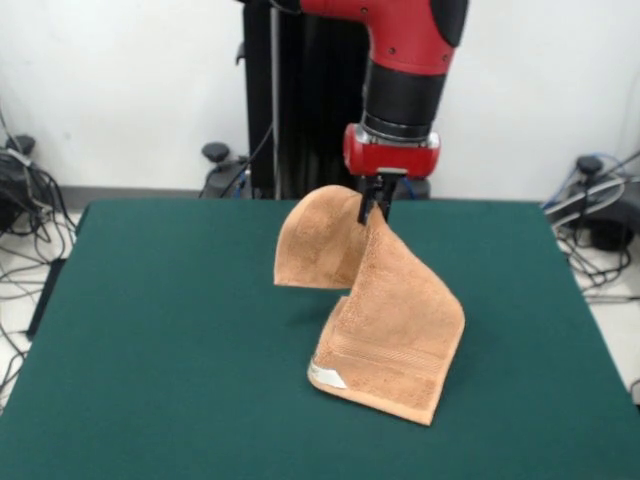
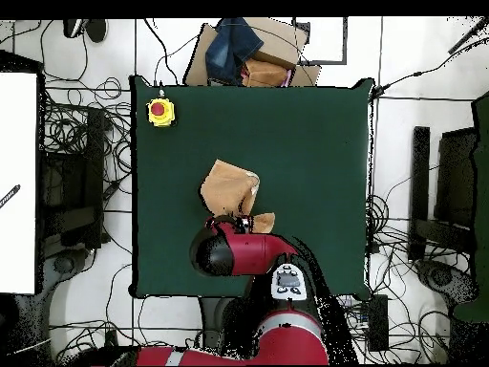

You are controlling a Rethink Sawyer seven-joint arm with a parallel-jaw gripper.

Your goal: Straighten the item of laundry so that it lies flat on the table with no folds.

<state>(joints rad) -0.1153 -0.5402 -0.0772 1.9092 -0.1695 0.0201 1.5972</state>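
The item of laundry [image 1: 395,320] is a tan-orange towel lifted off the table [image 1: 160,330]. It hangs from my gripper [image 1: 375,208], which is shut on its upper edge. One part drapes down to the right, and its lower border with a small white label [image 1: 327,376] rests on the green top. Another flap curls to the left and hangs in the air. In the overhead view the towel [image 2: 227,187] shows just beyond the arm's red head [image 2: 234,250], which hides the gripper.
A yellow box with a red button [image 2: 160,112] sits at a table corner in the overhead view. Cardboard and blue cloth [image 2: 250,50] lie off the table's far edge. Cables and equipment [image 2: 72,162] surround the table on the floor.
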